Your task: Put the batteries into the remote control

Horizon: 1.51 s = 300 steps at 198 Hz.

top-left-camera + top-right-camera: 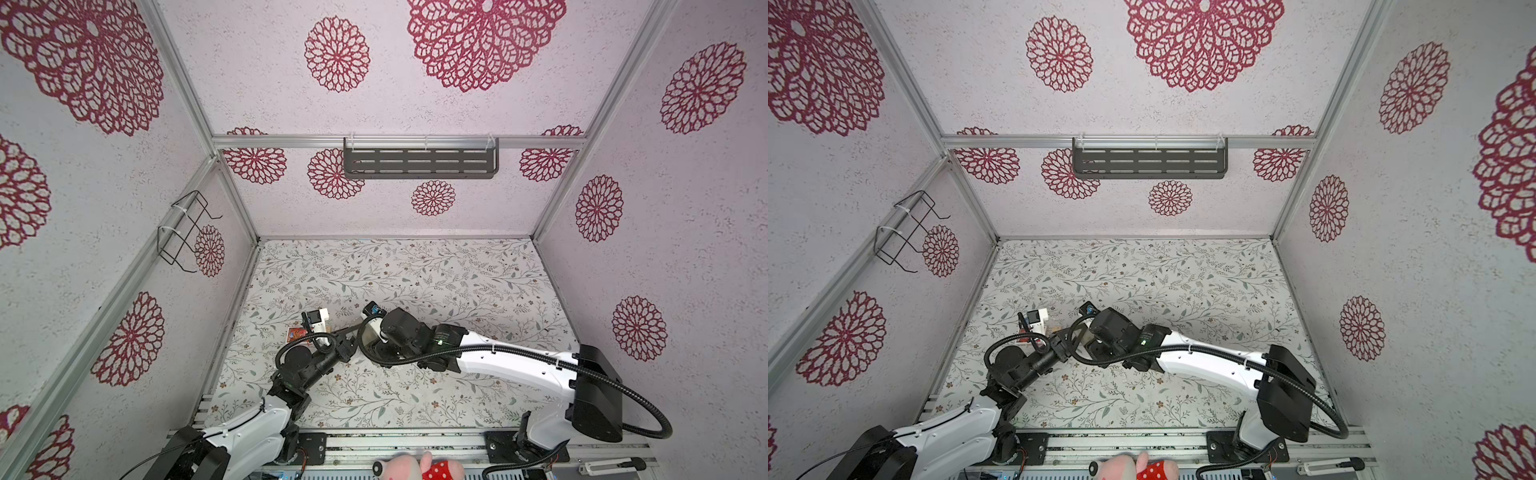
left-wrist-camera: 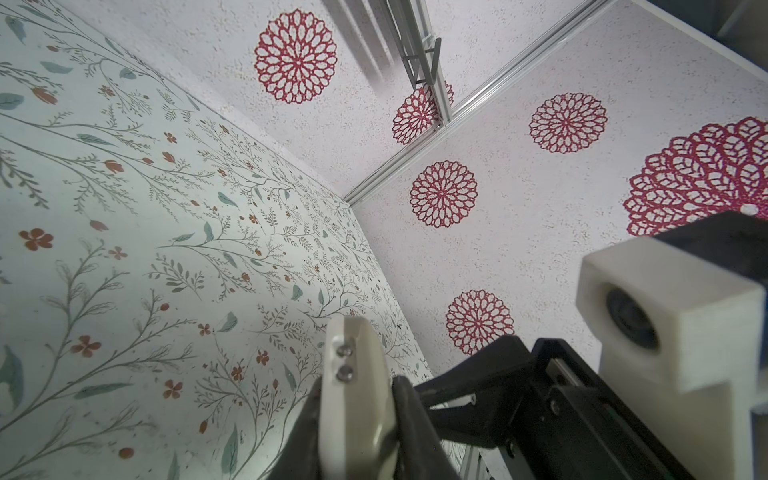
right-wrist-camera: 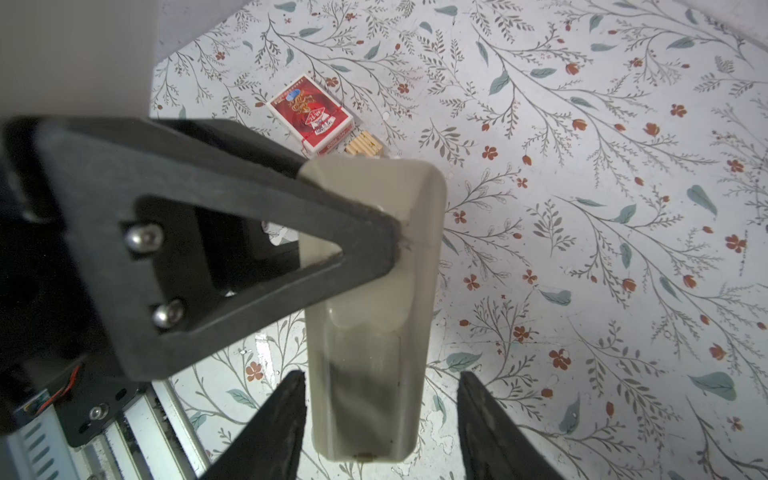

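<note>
- The remote control is in the middle of the right wrist view, running from just above centre to the bottom edge. Its plain beige-grey back faces the camera.
- The left gripper is clamped on the remote. A black triangular finger reaches in from the left of the frame and presses on the remote's upper part. The opposite finger is hidden behind the body.
- In the left wrist view, at bottom centre, the remote shows edge-on between the two dark fingers, standing up above the floral counter.
- The right gripper is spread wide around the remote's near end at the bottom of the frame. One finger is just beside the remote's left edge. The other stands clear of its right edge, with counter showing between them.
- A red printed card box lies flat on the counter at the upper left of the frame. A small row of tan batteries is just beside its lower right corner, and both lie past the remote's far end.
- In both top views the two arms meet at lower centre-left. The card box peeks out beside the left arm.
</note>
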### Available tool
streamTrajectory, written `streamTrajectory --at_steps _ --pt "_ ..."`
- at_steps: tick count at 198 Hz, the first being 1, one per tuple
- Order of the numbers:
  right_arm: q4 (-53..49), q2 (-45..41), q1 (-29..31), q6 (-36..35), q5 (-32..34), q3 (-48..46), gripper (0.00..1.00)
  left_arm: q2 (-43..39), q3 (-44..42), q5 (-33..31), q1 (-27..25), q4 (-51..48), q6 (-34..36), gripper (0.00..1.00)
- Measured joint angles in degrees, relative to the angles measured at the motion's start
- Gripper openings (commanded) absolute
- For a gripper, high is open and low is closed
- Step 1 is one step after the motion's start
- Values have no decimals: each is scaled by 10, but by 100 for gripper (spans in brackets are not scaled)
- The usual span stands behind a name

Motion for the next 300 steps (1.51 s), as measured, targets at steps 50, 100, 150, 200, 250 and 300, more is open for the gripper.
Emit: streamTrajectory --at_steps 50,100,150,200,250,300 --pt "10 -47 0 0 1 -42 61 -8 0 13 0 1 -3 0" --pt "10 -66 0 0 1 -69 60 -14 0 37 0 3 -9 0" --pt "10 -66 0 4 3 -86 60 -14 0 46 0 3 -12 0" --pt "17 -66 0 4 5 -87 60 -14 0 50 0 3 -13 0" --pt "16 -64 0 4 6 -88 60 -17 0 50 0 3 -12 0" --pt "11 -64 0 4 7 -92 60 -17 0 50 0 3 -12 0"
